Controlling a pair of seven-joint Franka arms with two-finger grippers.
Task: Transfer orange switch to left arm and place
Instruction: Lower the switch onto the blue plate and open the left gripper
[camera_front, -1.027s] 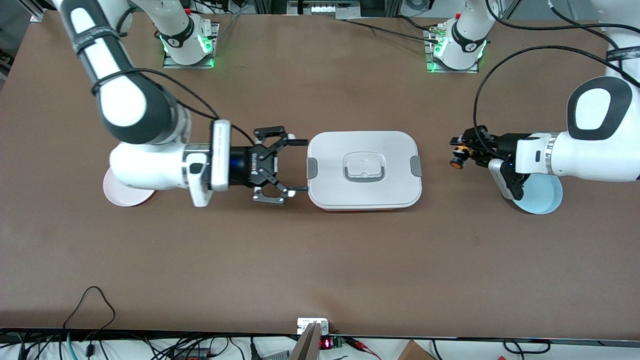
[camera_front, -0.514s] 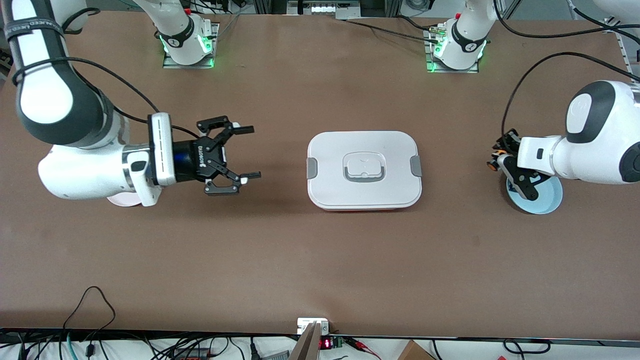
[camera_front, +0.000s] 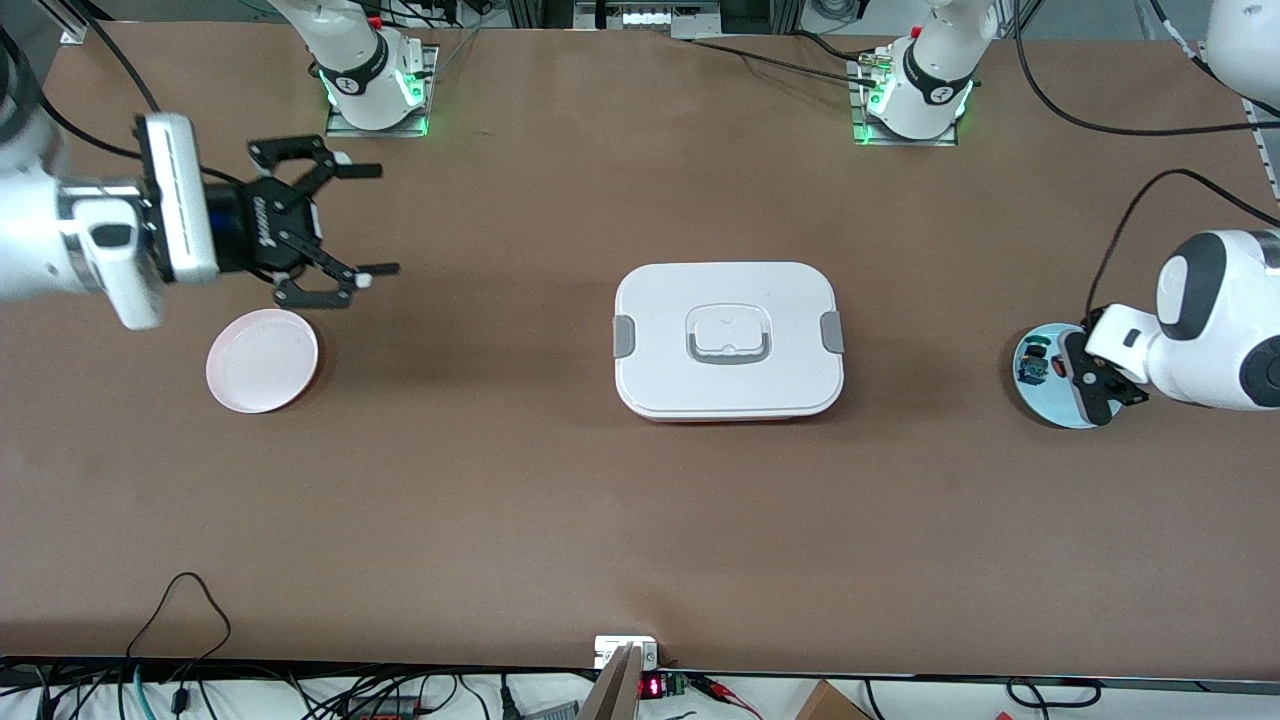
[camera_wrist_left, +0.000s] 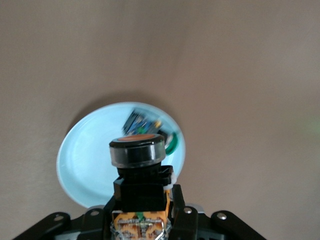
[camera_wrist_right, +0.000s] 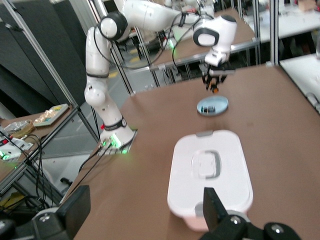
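Observation:
The orange switch (camera_wrist_left: 137, 159) has a black body and an orange round cap. My left gripper (camera_wrist_left: 142, 197) is shut on it and holds it just over a light blue plate (camera_wrist_left: 82, 165). In the front view the left gripper (camera_front: 1068, 372) and the switch (camera_front: 1060, 366) are over that plate (camera_front: 1060, 415) at the left arm's end of the table. The white box (camera_front: 660, 300) stands shut at the table's middle, and also shows in the right wrist view (camera_wrist_right: 235, 150). My right gripper (camera_front: 384, 220) is open and empty, in the air at the right arm's end, well away from the box.
A small dark switch with blue and green parts (camera_front: 1031, 366) lies on the blue plate. An empty pink plate (camera_front: 262, 362) sits at the right arm's end, nearer to the front camera than the right gripper's place. Cables and a small device line the table's front edge.
My right gripper has drawn back from the box's side toward its own end of the table, still open. My left gripper has drawn back with the orange switch and now hangs over the blue plate.

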